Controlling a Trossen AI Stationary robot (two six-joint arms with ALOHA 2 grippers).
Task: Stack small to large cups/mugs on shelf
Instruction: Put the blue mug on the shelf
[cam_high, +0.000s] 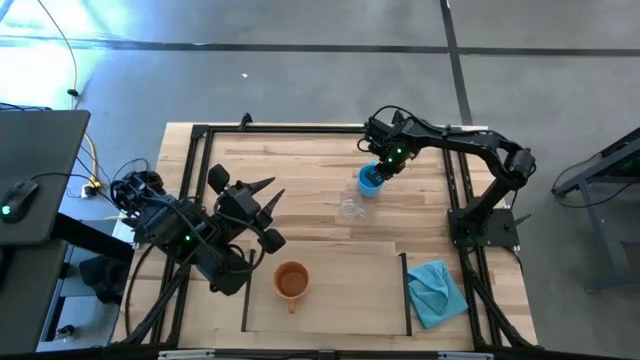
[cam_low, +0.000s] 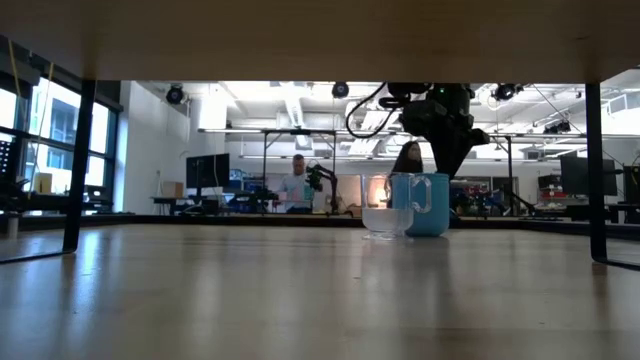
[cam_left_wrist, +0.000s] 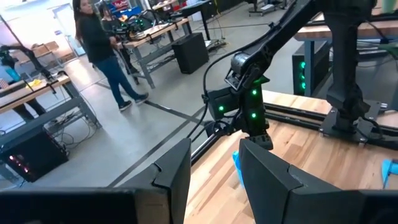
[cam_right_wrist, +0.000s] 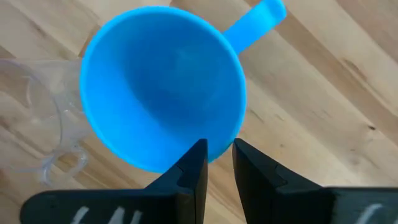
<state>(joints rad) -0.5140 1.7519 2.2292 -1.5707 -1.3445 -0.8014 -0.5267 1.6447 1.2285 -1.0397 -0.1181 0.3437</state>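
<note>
**Right tool at the blue mug's rim, orange mug on the shelf**

The right tool (cam_right_wrist: 216, 163) hangs over the blue mug (cam_high: 370, 181) at the far side of the bench (cam_high: 300, 160). Its two fingers (cam_right_wrist: 189, 171) straddle the mug's rim, one inside and one outside, drawn close with only a narrow gap; whether they press the wall I cannot tell. The mug stands upright on the bench, its handle turned away from the tool. The clear glass cup (cam_high: 351, 206) sits just beside it, on the near side. The orange mug (cam_high: 291, 281) stands upright on the pale shelf (cam_high: 350, 290), well apart from the other two. The left tool (cam_high: 268, 213) waits above the bench's left side, its fingers spread apart and empty. A teal cloth (cam_high: 436, 292) lies just right of the shelf.
</note>
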